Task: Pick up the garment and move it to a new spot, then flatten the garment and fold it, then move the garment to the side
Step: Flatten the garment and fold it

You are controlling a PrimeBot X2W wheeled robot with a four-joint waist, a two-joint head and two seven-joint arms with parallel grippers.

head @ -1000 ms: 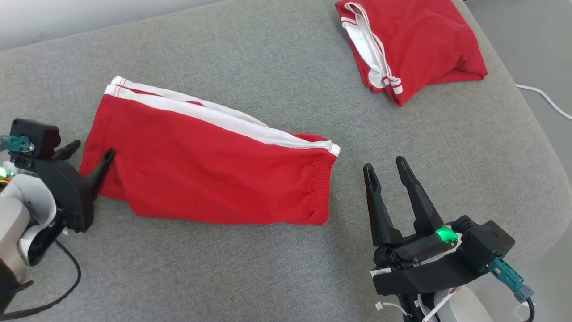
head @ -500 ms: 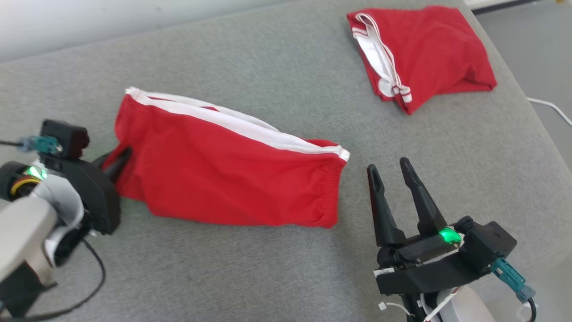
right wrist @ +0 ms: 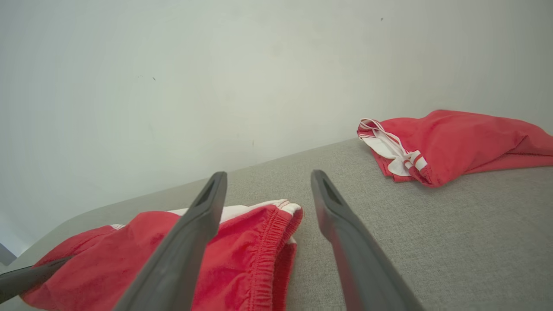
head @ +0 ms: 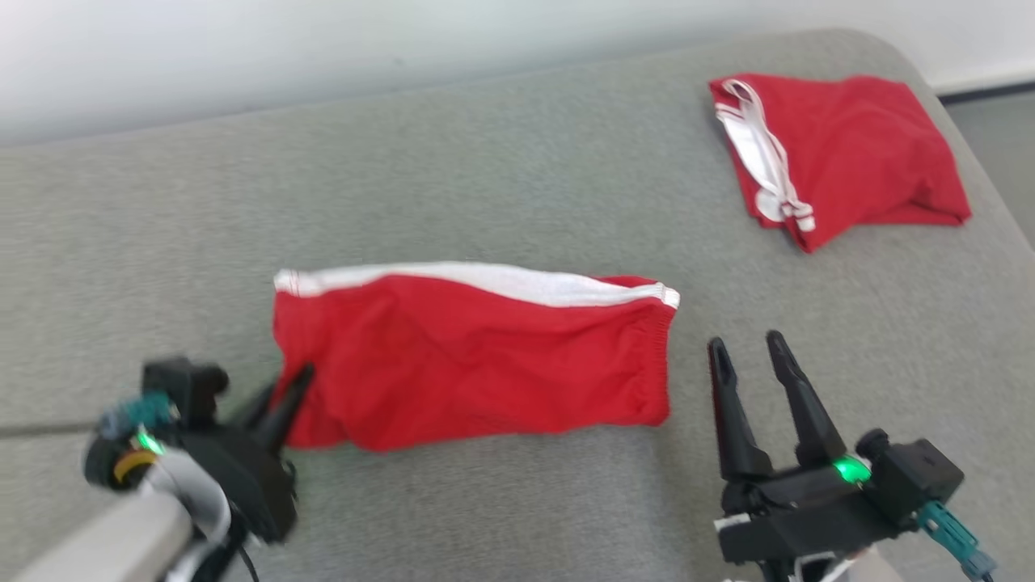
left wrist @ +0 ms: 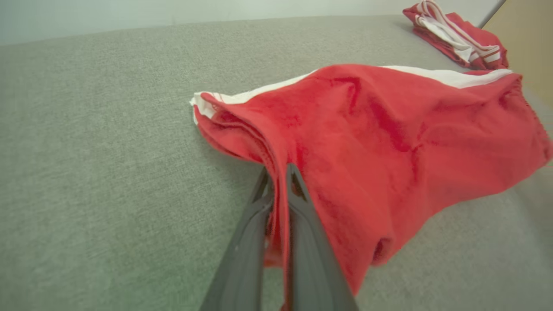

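Note:
The garment (head: 477, 364) is a pair of red shorts with a white side stripe, lying lengthwise on the grey cushion (head: 485, 162). My left gripper (head: 287, 388) is shut on the garment's left edge. The left wrist view shows red cloth (left wrist: 389, 142) pinched between the closed fingers (left wrist: 302, 224), bunched and raised there. My right gripper (head: 745, 341) is open with nothing in it, just right of the elastic waistband end. In the right wrist view the waistband (right wrist: 268, 242) shows between the two fingers, below the right gripper (right wrist: 268, 175).
A second red garment (head: 841, 153) with white trim lies folded at the far right of the cushion, also seen as a red garment (right wrist: 458, 138) and a bundle (left wrist: 458, 34). A pale wall (head: 323, 48) runs behind. The cushion's rounded right edge (head: 999, 210) drops away.
My left gripper has gone from open around the garment's left edge to shut on it, drawing that end toward me. The head camera has also shifted. The right gripper stays open.

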